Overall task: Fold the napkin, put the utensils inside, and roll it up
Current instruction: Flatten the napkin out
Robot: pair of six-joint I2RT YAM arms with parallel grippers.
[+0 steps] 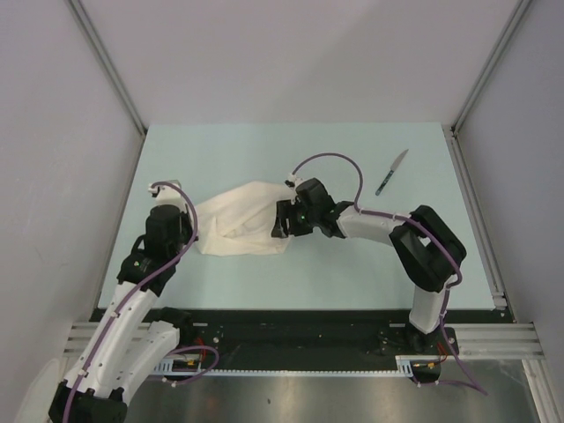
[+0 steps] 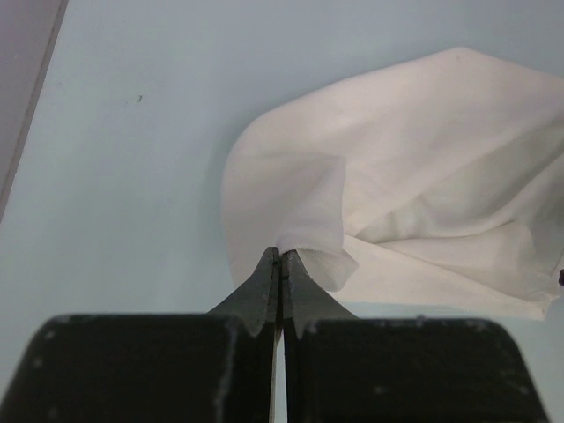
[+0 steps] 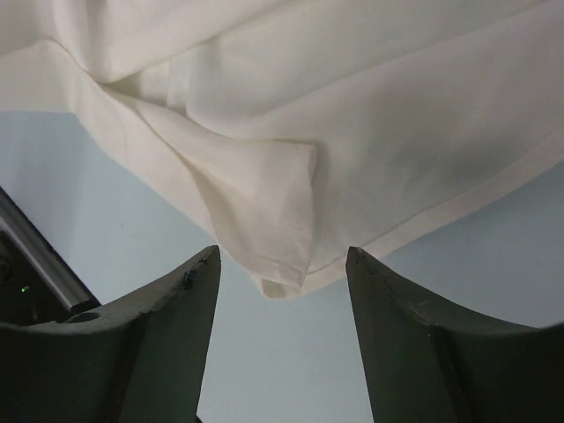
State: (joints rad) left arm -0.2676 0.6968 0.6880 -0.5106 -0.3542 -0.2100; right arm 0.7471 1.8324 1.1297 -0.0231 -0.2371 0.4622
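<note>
The napkin lies bunched and creased on the tabletop, left of the middle, between my two arms. It is neither flat nor folded into any neat shape.

My left end effector is closed tight on one of its edges, with a small flap of cloth curling up from the pinch. My right end effector stands open at the opposite side. A hemmed corner sits in the gap between the jaws, which do not clamp it (whether the cloth brushes either jaw, I cannot tell).

The knife lies by itself at the far right of the tabletop, well apart from the napkin.

I judge the folding step to be in hand, and early in it: the cloth needs spreading or a clean fold before anything goes inside. The next move calls for my right jaws to close on that corner without catching the layer beneath. Then both arms would draw the cloth taut and lay it down evenly.

I can read no brand, label or writing anywhere; the napkin is plain.
</note>
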